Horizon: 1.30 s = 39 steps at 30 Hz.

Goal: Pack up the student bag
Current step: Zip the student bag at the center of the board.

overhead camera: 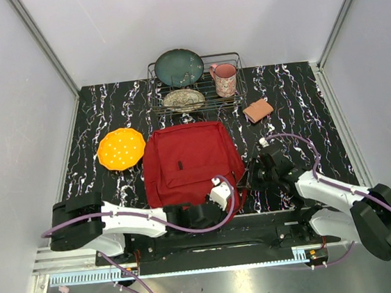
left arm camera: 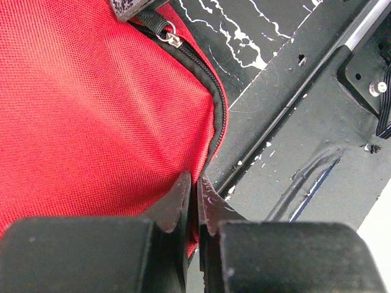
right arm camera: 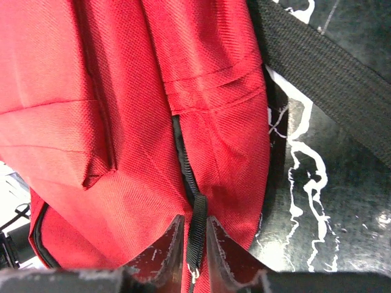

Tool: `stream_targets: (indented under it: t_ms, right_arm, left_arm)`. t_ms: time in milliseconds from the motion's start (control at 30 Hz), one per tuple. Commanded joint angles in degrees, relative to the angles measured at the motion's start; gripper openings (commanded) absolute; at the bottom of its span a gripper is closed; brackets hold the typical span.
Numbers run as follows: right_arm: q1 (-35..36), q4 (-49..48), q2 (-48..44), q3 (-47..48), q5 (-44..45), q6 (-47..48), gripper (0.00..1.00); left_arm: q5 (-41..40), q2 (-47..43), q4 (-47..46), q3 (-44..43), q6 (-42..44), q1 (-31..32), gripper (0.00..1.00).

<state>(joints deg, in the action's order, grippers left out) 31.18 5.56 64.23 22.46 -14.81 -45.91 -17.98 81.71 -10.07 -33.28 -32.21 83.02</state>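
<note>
The student bag (overhead camera: 190, 161), a large red backpack, lies flat on the marbled black table. My left gripper (overhead camera: 225, 185) is at the bag's near right corner. In the left wrist view that gripper (left arm camera: 197, 183) is shut, pinching the bag's (left arm camera: 91, 110) black-piped edge. My right gripper (overhead camera: 252, 175) is at the bag's right side. In the right wrist view it (right arm camera: 195, 221) stands narrowly open, its fingertips on either side of a black zipper pull (right arm camera: 197, 235) on the bag (right arm camera: 122, 91), with a thin gap each side.
A wire dish rack (overhead camera: 153, 88) at the back holds a dark green plate (overhead camera: 179, 67), a patterned plate (overhead camera: 183, 99) and a pink mug (overhead camera: 225, 79). An orange plate (overhead camera: 121, 149) lies left of the bag, a brown block (overhead camera: 257, 110) behind right. A black strap (right arm camera: 324, 79) trails beside the bag.
</note>
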Motion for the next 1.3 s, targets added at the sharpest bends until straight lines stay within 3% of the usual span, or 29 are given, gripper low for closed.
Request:
stream_targets:
  t_ms: [0, 200, 367, 567, 800, 1033, 1267]
  right_arm:
    - [0.4, -3.7, 0.0, 0.3, -2.9, -0.1, 0.24]
    - [0.4, -4.1, -0.2, 0.0, -2.9, 0.0, 0.00]
    - [0.4, -2.1, -0.9, 0.5, -0.1, 0.3, 0.00]
    - [0.4, -3.1, -6.7, 0.1, 9.0, -1.5, 0.00]
    - [0.3, -14.8, -4.8, -1.2, 16.1, -3.7, 0.00]
    - [0.2, -28.6, 0.7, -3.8, 16.6, -8.8, 0.00]
    - [0.0, -27.1, 0.3, -2.9, 19.0, -8.2, 0.00]
  left_arm:
    - [2.1, -1.7, -3.3, 0.0, -1.2, 0.6, 0.00]
    - [2.1, -1.6, -3.3, 0.1, -1.3, 0.6, 0.00]
    - [2.1, -1.9, -3.2, 0.3, -1.4, 0.6, 0.00]
    - [2.3, -3.3, -3.2, 1.4, -1.5, 1.0, 0.00]
    - [3.8, -3.4, -4.2, 1.5, -0.1, 2.1, 0.00]
    - [3.6, -5.1, -4.9, 1.2, 1.6, 4.2, 0.00]
    - [3.3, -7.2, -6.5, 3.1, 3.4, 6.5, 0.00]
